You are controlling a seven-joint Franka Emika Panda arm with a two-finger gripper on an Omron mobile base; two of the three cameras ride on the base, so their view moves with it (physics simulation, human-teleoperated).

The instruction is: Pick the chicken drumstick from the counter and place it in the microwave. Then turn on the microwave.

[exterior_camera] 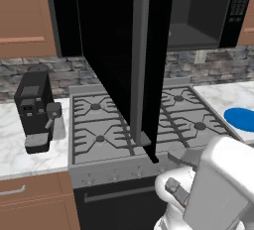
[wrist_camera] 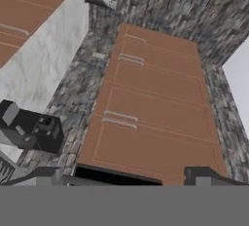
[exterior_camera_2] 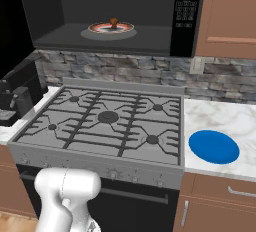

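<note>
Overhead, one open microwave (exterior_camera_2: pixel 120 13), one drumstick (exterior_camera_2: pixel 114 23)

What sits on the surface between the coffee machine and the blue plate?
The grey gas stove top fills that stretch, burners bare, seen in the right base view. The coffee machine stands on the counter left of it, the blue plate on the right.

White marble counter (exterior_camera_2: pixel 235 118) beside the stove, a blue plate (exterior_camera_2: pixel 214 146) flat on it.
</note>
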